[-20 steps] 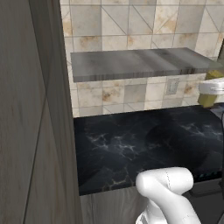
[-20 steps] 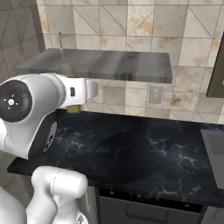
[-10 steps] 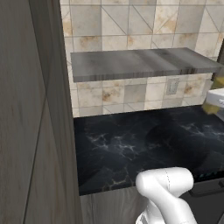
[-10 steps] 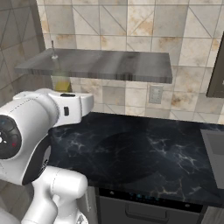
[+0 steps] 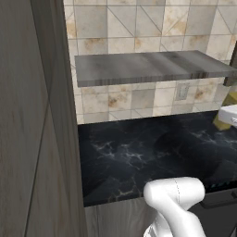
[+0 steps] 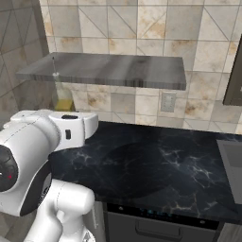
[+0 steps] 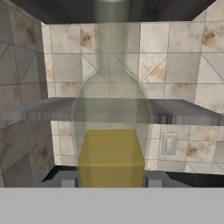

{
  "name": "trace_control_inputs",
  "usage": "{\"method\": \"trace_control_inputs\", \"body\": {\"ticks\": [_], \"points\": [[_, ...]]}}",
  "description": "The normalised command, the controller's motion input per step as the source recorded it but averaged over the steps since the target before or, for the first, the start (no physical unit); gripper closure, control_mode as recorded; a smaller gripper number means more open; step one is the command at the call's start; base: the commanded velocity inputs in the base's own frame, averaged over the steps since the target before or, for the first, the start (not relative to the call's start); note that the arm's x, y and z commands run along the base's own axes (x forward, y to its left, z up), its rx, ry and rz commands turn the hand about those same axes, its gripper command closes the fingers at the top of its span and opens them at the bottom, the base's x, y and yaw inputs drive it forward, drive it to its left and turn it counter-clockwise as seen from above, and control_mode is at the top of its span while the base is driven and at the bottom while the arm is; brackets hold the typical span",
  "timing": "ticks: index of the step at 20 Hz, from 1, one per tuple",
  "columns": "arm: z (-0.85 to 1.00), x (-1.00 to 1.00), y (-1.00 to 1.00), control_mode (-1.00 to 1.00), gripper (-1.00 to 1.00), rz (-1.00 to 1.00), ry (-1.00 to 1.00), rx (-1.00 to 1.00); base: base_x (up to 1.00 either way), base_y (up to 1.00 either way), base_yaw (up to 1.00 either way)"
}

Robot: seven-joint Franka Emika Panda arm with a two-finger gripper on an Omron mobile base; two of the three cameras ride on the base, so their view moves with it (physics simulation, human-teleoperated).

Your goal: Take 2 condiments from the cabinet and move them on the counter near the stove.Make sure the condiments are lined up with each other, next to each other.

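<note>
You are looking across a black stone counter (image 6: pixel 156 165) with thin white veins, which is stretching from 9 o'clock to 3 o'clock through the middle of both base views. Behind it, a beige tiled wall (image 6: pixel 142 23) is rising, and a grey floating shelf (image 6: pixel 108 71) is jutting out from that wall above the counter. A tall grey wood-grain cabinet side (image 5: pixel 32 120) is filling the 9 o'clock half of the left base view. A small wall outlet (image 6: pixel 168 101) is sitting just under the shelf.

Your white arm is reaching in at 8 o'clock of the right base view. Your gripper (image 7: pixel 111 180) is clamping the oil bottle (image 7: pixel 111 131) at its base, one dark finger (image 7: pixel 65 179) pressing on each side. In the hand view the bottle is standing upright at centre, yellow-green oil filling its lower part and its clear neck rising toward 12 o'clock. In the right base view it is showing at 10 o'clock, above the counter's left end.
</note>
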Motion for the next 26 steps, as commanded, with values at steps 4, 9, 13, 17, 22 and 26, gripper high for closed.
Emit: {"method": "trace_control_inputs", "body": {"ticks": [4, 9, 13, 17, 22, 26], "points": [[-0.04, -0.04, 0.1, -1.0, 1.0, 0.0, 0.0, 0.0, 0.0, 0.0, 0.0], [0.0, 0.0, 0.13, -1.0, 1.0, 0.03, 0.0, 0.0, 0.0, 0.0, 0.0], [0.0, 0.0, 0.16, -1.0, 1.0, 0.03, 0.01, -0.03, 0.0, 0.0, 0.0], [-0.01, 0.0, 0.12, 1.0, 1.0, 0.01, 0.0, -0.08, 0.0, 0.01, 0.0], [0.0, 0.0, 0.0, 1.0, 1.0, 0.0, 0.0, 0.0, -0.01, -0.1, -0.02], [0.0, 0.0, 0.0, 1.0, 1.0, 0.0, 0.0, 0.0, -0.43, -0.48, -0.23]]}}
